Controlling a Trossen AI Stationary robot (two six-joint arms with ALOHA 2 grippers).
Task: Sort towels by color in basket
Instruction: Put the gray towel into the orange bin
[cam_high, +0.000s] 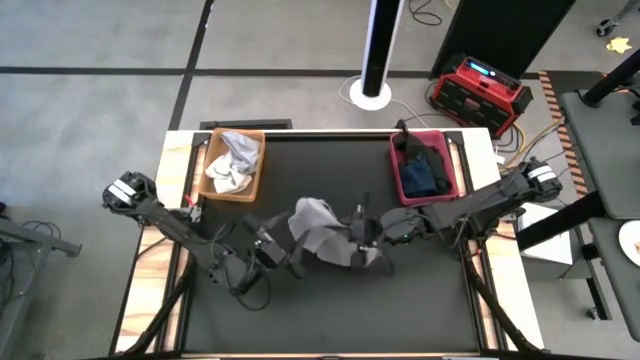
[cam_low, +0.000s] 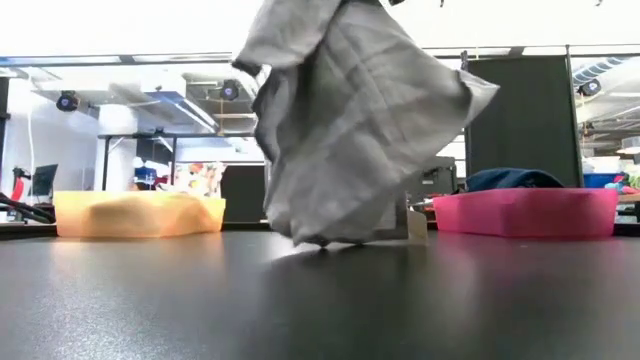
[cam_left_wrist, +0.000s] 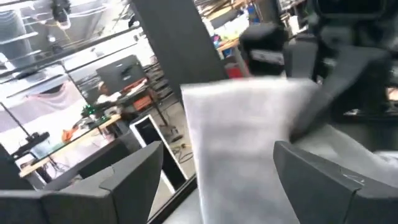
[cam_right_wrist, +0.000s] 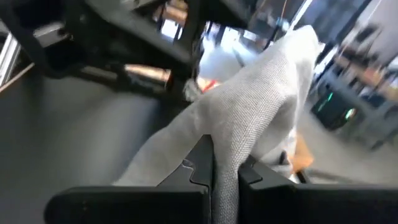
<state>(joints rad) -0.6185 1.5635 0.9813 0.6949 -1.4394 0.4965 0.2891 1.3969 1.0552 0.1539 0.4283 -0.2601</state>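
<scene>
Grey towel (cam_high: 322, 231): lifted mid-table, its lower edge brushing the table (cam_high: 330, 310), between both end effectors.
Right end effector (cam_right_wrist: 225, 169): fingers together, pinching the grey towel's fold.
Left end effector (cam_left_wrist: 214, 180): fingers apart, straddling the towel's edge.

No text, label, brand, number or sign can be read in any of the views. The red and black box-shaped unit (cam_high: 480, 88) on the floor at about one o'clock from the table carries a small lit blue panel, but nothing on it can be made out. The blurred shelves and benches in the room behind the table show nothing legible either.
</scene>
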